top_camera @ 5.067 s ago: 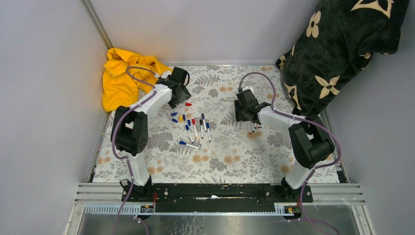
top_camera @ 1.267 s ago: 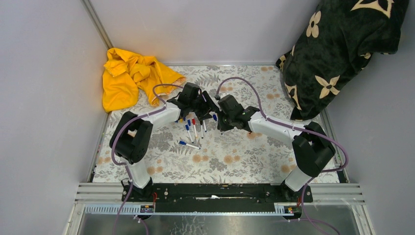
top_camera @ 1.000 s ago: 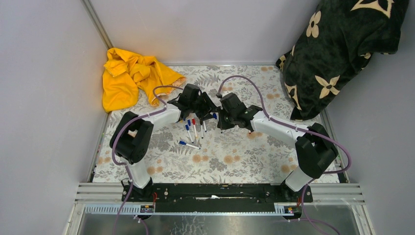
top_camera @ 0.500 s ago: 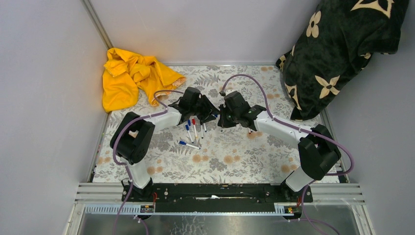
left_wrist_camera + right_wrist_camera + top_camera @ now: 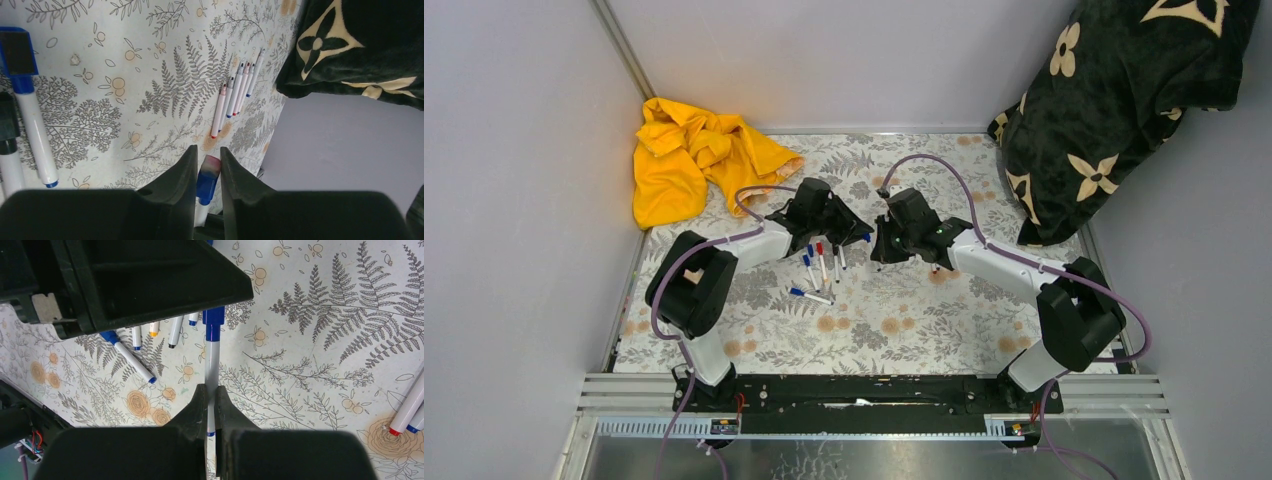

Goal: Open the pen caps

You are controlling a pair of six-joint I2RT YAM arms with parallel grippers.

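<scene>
Above the middle of the table (image 5: 904, 320), the right jaws are clenched on the white pen (image 5: 212, 371) and the left jaws pinch its blue cap (image 5: 207, 181). A light bite could slip off when pulled, and an off-axis pull could twist the pen loose.

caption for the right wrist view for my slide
Right fingers pinch a white pen, its blue cap between the left fingers.

six uncapped pens (image 5: 236, 90) in a row, maybe six capped pens (image 5: 34, 135), two cloths (image 5: 679, 165)
</scene>
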